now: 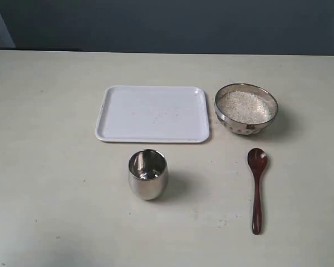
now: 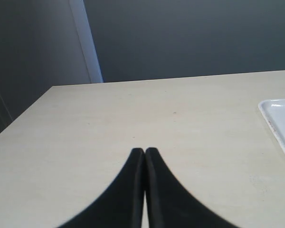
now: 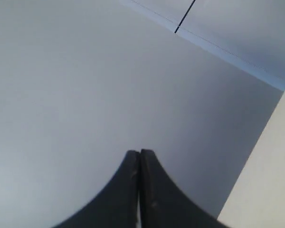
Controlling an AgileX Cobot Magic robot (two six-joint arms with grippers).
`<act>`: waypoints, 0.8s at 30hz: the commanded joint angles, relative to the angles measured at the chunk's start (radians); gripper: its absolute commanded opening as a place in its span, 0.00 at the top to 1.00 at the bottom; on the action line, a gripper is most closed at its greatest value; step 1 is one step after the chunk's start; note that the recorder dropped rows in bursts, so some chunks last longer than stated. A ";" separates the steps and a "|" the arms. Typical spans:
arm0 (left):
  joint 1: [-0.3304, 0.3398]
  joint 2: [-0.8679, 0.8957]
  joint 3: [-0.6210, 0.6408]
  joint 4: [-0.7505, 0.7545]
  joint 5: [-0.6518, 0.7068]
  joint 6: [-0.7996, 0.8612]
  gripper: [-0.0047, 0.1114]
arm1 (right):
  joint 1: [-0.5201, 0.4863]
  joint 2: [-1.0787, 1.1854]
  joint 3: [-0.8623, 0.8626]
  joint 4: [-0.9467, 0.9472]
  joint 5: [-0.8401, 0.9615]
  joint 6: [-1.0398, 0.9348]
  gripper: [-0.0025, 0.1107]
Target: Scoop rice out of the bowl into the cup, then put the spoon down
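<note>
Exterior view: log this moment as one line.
spoon flat on table; rice in bowl; cup upright; left end effector shut; right end effector shut

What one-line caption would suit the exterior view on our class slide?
Steel bowl of rice, steel cup, wooden spoon and white tray laid out apart on a pale table.

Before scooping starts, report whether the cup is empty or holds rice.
Empty, it appears: the upright cup shows only shiny steel inside, no grains. The rice lies heaped in the bowl.
</note>
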 commanded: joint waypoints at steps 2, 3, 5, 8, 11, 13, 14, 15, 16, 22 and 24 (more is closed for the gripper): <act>-0.006 -0.004 -0.003 0.000 -0.009 -0.005 0.96 | -0.003 -0.005 0.002 0.037 0.154 0.048 0.98; -0.006 -0.004 -0.003 0.000 -0.009 -0.005 0.96 | -0.003 -0.005 0.001 0.050 0.203 0.062 0.98; -0.006 -0.004 -0.003 0.000 -0.009 -0.005 0.96 | -0.003 -0.005 -0.024 0.150 0.329 0.060 0.98; -0.006 -0.004 -0.003 0.000 -0.009 -0.005 0.96 | 0.009 -0.005 -0.089 0.198 0.369 -0.121 0.98; -0.006 -0.004 -0.003 0.000 -0.009 -0.005 0.96 | 0.031 -0.005 -0.248 0.198 0.339 -0.496 0.98; -0.006 -0.004 -0.003 0.000 -0.009 -0.005 0.96 | 0.031 -0.005 -0.325 0.196 0.228 -0.529 0.98; -0.006 -0.004 -0.003 0.000 -0.009 -0.005 0.96 | 0.031 -0.005 -0.362 0.190 0.198 -0.531 0.98; -0.006 -0.004 -0.003 0.000 -0.009 -0.005 0.96 | 0.031 -0.005 -0.398 0.167 0.219 -0.543 0.98; -0.006 -0.004 -0.003 0.000 -0.009 -0.005 0.96 | 0.031 -0.005 -0.447 0.121 0.297 -0.574 0.98; -0.006 -0.004 -0.003 0.000 -0.009 -0.005 0.96 | 0.078 0.400 -0.726 -0.058 0.950 -0.734 0.98; -0.006 -0.004 -0.003 0.000 -0.009 -0.005 0.96 | 0.106 0.515 -0.766 -0.138 1.048 -0.734 0.98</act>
